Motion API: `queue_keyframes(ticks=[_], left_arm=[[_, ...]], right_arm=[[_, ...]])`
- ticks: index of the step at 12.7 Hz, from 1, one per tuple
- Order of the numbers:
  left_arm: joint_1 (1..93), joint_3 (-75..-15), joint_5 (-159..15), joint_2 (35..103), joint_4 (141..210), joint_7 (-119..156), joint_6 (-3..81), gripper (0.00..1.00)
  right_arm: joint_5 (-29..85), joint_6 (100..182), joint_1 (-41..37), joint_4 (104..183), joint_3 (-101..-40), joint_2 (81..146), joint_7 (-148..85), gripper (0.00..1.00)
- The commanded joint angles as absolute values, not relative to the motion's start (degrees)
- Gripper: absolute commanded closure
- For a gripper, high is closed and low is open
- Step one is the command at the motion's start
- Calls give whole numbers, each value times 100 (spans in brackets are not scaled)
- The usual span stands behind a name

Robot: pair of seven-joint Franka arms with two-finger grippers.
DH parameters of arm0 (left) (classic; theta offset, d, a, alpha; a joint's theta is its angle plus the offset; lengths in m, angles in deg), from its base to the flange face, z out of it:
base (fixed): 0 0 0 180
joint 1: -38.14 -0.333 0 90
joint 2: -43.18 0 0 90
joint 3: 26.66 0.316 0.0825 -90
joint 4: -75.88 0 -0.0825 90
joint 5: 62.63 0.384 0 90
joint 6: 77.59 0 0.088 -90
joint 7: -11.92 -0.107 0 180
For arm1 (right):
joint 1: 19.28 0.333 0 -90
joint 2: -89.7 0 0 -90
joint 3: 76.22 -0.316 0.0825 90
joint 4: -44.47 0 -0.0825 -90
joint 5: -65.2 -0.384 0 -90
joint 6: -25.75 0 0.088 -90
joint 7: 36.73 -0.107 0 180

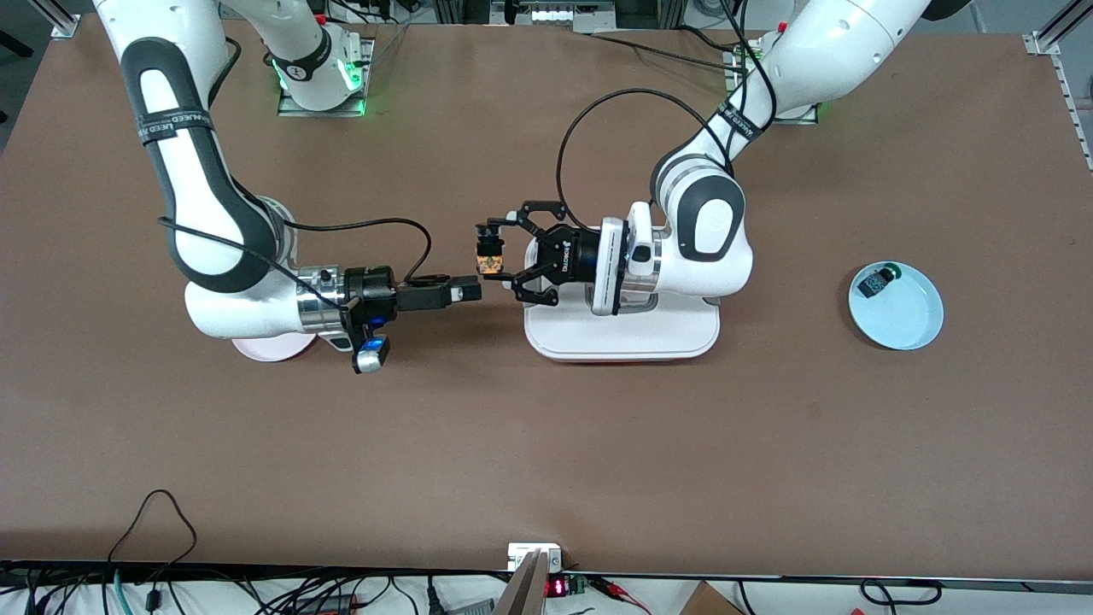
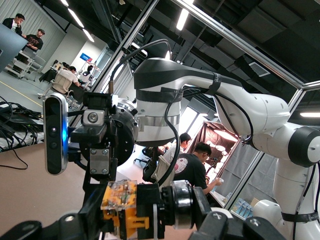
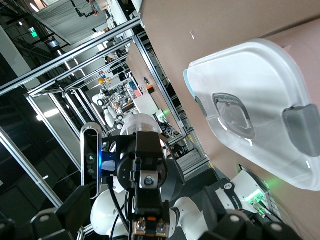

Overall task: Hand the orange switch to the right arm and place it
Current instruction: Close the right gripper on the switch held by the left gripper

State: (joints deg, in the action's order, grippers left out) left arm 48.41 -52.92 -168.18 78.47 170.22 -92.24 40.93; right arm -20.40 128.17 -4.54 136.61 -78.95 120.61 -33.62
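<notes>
My left gripper [image 1: 493, 258], an open-linkage black claw, is shut on the orange switch [image 1: 489, 259] and holds it in the air over the table, just off the white tray's end. In the left wrist view the switch [image 2: 117, 197] sits clamped between the claw's fingers. My right gripper [image 1: 475, 292], with slim black fingers, is level with the switch and just short of it, toward the right arm's end. In the right wrist view its fingers stand wide apart at either side, and the switch [image 3: 150, 227] shows between them on the claw's tip.
A white tray [image 1: 683, 342] lies under the left wrist and also shows in the right wrist view [image 3: 250, 100]. A light blue plate [image 1: 909, 320] toward the left arm's end holds a small dark part with a green cap [image 1: 876, 279]. A pink plate [image 1: 265, 348] lies under the right arm.
</notes>
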Motion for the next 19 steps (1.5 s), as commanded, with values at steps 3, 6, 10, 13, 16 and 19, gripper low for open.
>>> queue_keyframes(ticks=[3,6,10,13,16,19], left_arm=[[4833,-5311,-16985,7789,17080,-9478,4124,64],[4824,-5311,-16985,7789,17080,-9478,4124,64],[4833,-5311,-16985,7789,17071,-9469,4124,64],[4833,-5311,-16994,7789,17071,-9469,4124,64],[4851,-5311,-16994,7789,17063,-9469,4124,64],[4851,-5311,-17003,7789,17054,-9460,4124,64]], right_arm=[[-2164,12919,-302,13737,-7876,11932,-3567,10],[-2164,13016,-240,13746,-7876,11835,-3875,16],[-2164,12937,-258,13895,-7876,11721,-3990,25],[-2155,12928,-258,13974,-7876,11668,-3981,33],[-2155,12928,-258,14035,-7876,11668,-3876,48],[-2138,12920,-258,14062,-7876,11650,-3841,63]])
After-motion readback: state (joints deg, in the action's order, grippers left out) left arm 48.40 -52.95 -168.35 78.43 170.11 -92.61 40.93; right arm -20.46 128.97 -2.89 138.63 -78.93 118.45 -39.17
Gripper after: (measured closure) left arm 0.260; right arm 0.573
